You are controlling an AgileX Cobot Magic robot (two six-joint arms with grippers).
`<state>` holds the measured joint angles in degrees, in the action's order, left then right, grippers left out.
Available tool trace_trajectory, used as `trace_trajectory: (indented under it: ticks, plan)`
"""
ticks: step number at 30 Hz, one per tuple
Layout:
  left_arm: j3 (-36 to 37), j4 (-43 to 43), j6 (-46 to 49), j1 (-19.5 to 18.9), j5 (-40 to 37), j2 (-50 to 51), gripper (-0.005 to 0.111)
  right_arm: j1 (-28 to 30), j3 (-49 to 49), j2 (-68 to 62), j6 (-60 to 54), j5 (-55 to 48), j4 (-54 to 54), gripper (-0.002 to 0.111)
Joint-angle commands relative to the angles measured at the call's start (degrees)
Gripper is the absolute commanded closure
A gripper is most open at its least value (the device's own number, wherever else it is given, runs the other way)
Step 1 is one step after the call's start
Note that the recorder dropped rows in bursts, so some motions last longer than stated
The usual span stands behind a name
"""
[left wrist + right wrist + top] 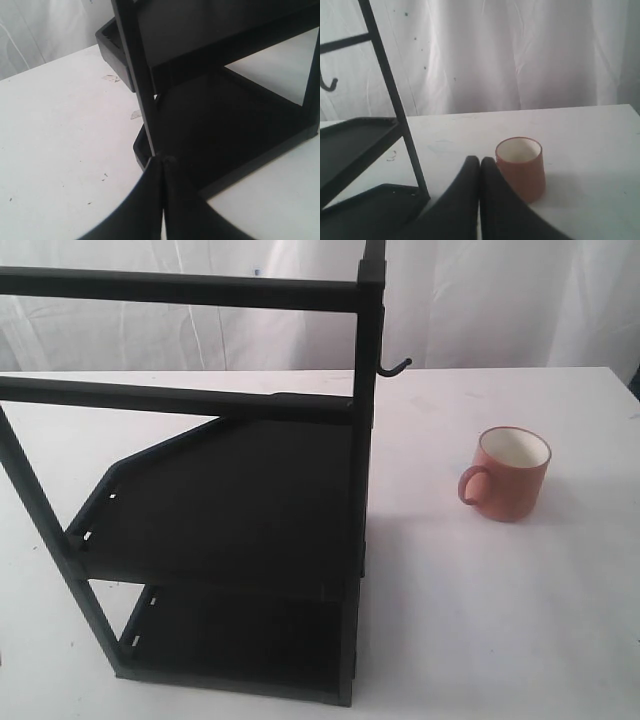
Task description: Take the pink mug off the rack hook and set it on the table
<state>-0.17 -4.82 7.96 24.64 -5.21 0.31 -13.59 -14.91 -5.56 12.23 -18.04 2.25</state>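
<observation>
The pink mug (511, 472) stands upright on the white table (480, 620), right of the rack, handle toward the rack. The right wrist view also shows the pink mug (522, 167), just beyond my right gripper (480, 161), which is shut and holds nothing. The rack hook (394, 367) juts bare from the black post; in the right wrist view the rack hook (328, 82) shows at the edge. My left gripper (163, 160) is shut and empty, close to the rack's lower corner. Neither gripper appears in the exterior view.
The tall black shelf rack (230, 500) with two shelves fills the left half of the table. White curtain (500, 300) hangs behind the table's far edge. The rack's upright post (137, 75) stands close before the left gripper.
</observation>
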Motion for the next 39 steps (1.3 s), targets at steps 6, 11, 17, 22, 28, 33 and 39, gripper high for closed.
trace_trajectory:
  ticks: [6,11,17,22,28,33,39]
  plan:
    - [0.17,-0.18,-0.32,-0.19,0.03,-0.31,0.107,0.44,7.62,5.56,-9.56,0.88,-5.13,0.108]
    - [0.17,-0.18,-0.32,-0.19,0.03,-0.31,0.107,0.44,9.54,5.56,-11.26,1.61,-5.16,0.108]
    - [0.17,-0.18,-0.32,-0.19,0.03,-0.31,0.107,0.44,13.6,5.56,-12.23,3.55,-5.27,0.108]
    - [0.17,-0.18,-0.32,-0.19,0.03,-0.31,0.107,0.44,14.91,5.56,-12.23,3.68,-5.14,0.108]
    - [0.17,-0.18,-0.32,-0.19,0.03,-0.31,0.107,0.44,14.91,5.56,-12.23,0.55,-5.14,0.108]
    - [0.17,-0.18,-0.32,-0.19,0.03,-0.31,0.107,0.44,14.91,5.56,-12.23,0.44,-5.14,0.108]
    - [0.17,-0.18,-0.32,-0.19,0.03,-0.31,0.107,0.44,14.91,5.56,-12.23,0.29,-5.24,0.108]
